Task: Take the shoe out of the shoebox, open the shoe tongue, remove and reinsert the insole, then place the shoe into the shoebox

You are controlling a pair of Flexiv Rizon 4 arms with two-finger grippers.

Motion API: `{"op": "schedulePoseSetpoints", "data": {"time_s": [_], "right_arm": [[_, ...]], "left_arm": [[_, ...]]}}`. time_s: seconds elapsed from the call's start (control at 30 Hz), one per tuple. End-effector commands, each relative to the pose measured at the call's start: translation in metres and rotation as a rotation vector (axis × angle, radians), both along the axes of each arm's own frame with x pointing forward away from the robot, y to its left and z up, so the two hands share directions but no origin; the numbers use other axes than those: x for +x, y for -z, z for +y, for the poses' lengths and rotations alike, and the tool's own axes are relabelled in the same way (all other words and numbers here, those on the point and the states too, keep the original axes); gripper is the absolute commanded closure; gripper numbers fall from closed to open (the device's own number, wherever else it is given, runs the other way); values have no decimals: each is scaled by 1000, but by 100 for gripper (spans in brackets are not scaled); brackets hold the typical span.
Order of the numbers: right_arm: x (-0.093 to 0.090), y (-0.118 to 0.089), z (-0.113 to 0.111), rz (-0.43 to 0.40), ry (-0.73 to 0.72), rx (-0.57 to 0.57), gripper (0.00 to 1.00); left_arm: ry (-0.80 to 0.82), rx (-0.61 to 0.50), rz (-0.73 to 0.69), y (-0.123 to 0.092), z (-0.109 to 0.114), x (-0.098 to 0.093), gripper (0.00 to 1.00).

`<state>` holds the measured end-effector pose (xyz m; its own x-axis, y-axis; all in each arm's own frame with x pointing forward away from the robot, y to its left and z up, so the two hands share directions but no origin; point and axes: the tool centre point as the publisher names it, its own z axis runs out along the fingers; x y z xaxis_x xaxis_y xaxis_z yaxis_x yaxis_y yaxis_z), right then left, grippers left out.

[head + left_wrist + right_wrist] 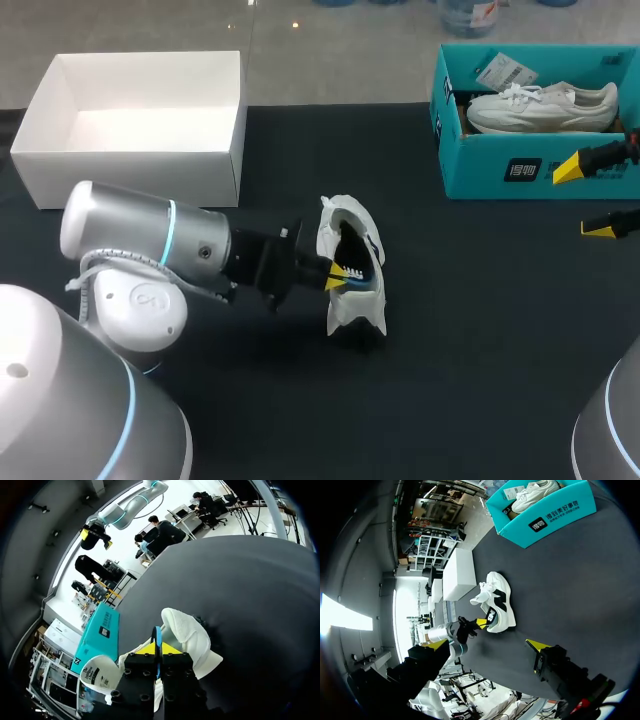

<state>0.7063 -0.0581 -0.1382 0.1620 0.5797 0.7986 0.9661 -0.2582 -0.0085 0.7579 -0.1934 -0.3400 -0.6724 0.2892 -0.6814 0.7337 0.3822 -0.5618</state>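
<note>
The white shoe (352,312) lies at the middle of the black table (480,330), opening toward the left arm. The left gripper (345,272) is inside that opening, fingers clenched on the thin blue insole (158,640). The right gripper (583,198) hangs released, fingers well apart, just in front of the teal shoebox (500,170), which holds a second white shoe (540,108). A white box (215,150) stands at the far left.

Two sneakers: one white-and-black sneaker (350,265) at the left tool (345,272), one all-white lace-up sneaker (545,105) near the right tool (585,198). Two open cardboard boxes: one teal shoebox (480,165), one white box (130,175). One thin blue insole (158,640), pinched by the left tool.
</note>
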Motion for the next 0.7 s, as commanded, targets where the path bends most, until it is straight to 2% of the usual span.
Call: {"op": "schedulePoseSetpoints", "data": {"time_s": [0.03, 0.23, 0.33, 0.4, 0.43, 0.5, 0.53, 0.6, 0.67, 0.7], "right_arm": [[-1, 1, 0, 0, 2, -2, 0], [-1, 1, 0, 0, 2, -2, 0], [-1, 1, 0, 0, 2, -2, 0], [-1, 1, 0, 0, 2, -2, 0], [-1, 1, 0, 0, 2, -2, 0], [-1, 1, 0, 0, 2, -2, 0], [-1, 1, 0, 0, 2, -2, 0], [-1, 1, 0, 0, 2, -2, 0], [-1, 1, 0, 0, 2, -2, 0], [-1, 1, 0, 0, 2, -2, 0]], "left_arm": [[15, 11, 13, 6, -12, 3, 100], [21, 22, 26, 11, -18, 5, 100], [23, 26, 27, 6, -16, 5, 100], [23, 23, 26, -2, -14, 3, 62], [24, 21, 23, -6, -12, 3, 51], [27, 18, 16, -13, -10, 2, 6], [34, 22, 10, -17, -10, 2, 2], [51, 35, -2, -22, -9, 3, 7], [67, 61, -18, -25, -9, 6, 38], [80, 70, -18, -27, -8, 7, 49]]}}
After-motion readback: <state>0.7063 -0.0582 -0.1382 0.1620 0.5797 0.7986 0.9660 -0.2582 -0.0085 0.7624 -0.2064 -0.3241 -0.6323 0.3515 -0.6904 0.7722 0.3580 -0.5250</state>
